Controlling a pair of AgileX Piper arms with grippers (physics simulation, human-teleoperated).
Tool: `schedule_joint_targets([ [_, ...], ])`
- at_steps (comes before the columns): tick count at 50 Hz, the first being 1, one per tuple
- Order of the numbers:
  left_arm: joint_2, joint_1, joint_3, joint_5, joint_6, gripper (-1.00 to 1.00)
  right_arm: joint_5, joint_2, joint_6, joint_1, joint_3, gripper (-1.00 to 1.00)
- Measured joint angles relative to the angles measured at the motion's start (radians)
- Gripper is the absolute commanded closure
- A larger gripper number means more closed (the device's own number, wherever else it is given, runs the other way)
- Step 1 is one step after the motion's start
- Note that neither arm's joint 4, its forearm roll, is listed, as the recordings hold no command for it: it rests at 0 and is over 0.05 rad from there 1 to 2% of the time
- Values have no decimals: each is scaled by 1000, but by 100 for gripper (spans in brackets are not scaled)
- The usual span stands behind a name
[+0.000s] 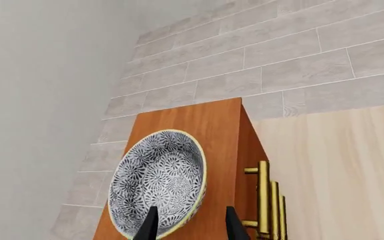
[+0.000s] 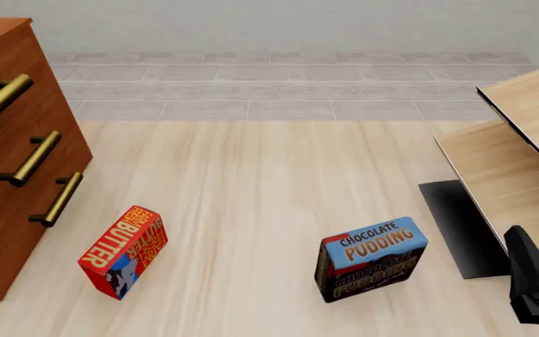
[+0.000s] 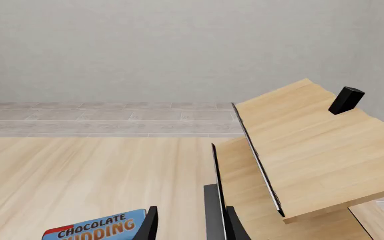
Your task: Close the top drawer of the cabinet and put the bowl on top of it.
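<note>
bowl (image 1: 157,182) on cabinet (image 1: 219,131) top, left hand (image 1: 190,226) open just above

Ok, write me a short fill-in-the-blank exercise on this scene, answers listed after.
1. The bowl rests on top of the ___.
2. The cabinet front shows ___ brass handles.
3. The red box is labelled ___.
4. The blue-topped box reads chocolate ___.

Missing words: cabinet; three; butter; pudding.

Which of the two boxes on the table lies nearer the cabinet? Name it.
The red butter box. It lies just in front of the cabinet, below the lowest brass handle, while the blue chocolate pudding box sits further right, toward the pale wood furniture.
</note>
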Motion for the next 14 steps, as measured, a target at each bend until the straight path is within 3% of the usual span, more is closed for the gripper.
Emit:
schedule_joint_targets([
  [14, -63, -12, -21, 70, -3, -100, 0, 0, 0, 0, 0, -100],
])
